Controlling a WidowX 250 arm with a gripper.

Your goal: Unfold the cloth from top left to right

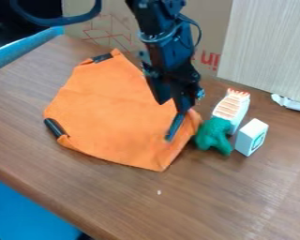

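The black gripper [172, 131] hangs over the right part of the orange cloth [108, 110], its tip low at the cloth's surface. Whether it holds any fabric I cannot tell. The cloth lies mostly spread on the wooden table, with uneven edges. A dark piece [102, 58] shows at its top left corner, and a black cylindrical piece [54, 127] sits at its left corner. Along the right edge, beside the gripper, a narrow strip of cloth looks raised or folded.
Right of the cloth stand a green toy [213, 136], a white and orange object [231, 108] and a white block [251, 137]. A cardboard box [206, 28] and a pale panel [268, 47] rise behind. The wooden table [240, 201] has its front edge at lower left.
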